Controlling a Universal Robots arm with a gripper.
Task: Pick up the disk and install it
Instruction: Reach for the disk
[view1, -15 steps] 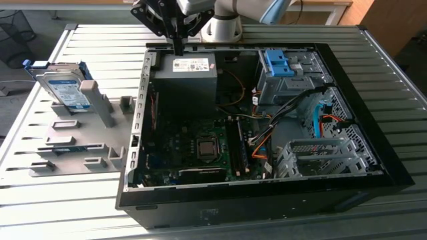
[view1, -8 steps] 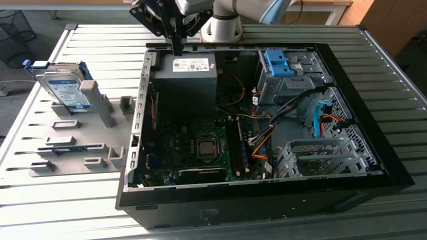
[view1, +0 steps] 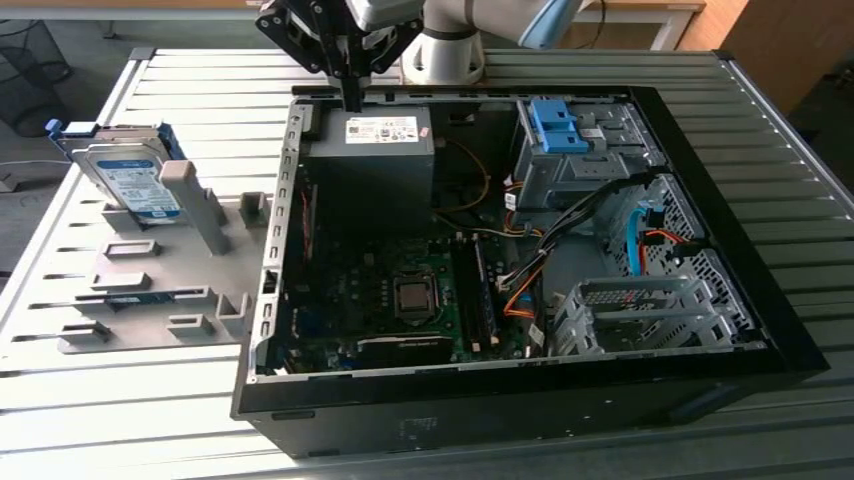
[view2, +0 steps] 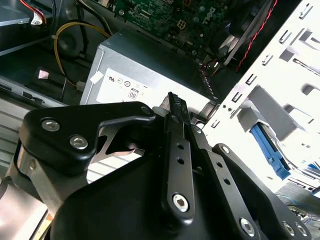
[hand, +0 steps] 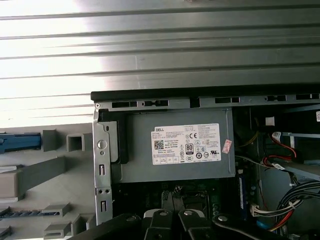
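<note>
hand (view1: 352, 100) pinched shut, nothing in it, over the grey power box (view1: 371, 150) | disk (view1: 130, 185) upright in rack (view1: 147, 300) on table (view1: 561, 70), exterior view, ~8 o'clock from hand

The disk (view1: 127, 182) stands on a rack (view1: 80, 310) at the exterior view's left of the computer case (view1: 534, 405).

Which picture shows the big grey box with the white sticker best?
The first wrist view: the grey box faces the camera with its whole white sticker showing. The exterior view sees it from farther off, inside the computer case, near the gripper. In the second wrist view the gripper covers part of it.
</note>
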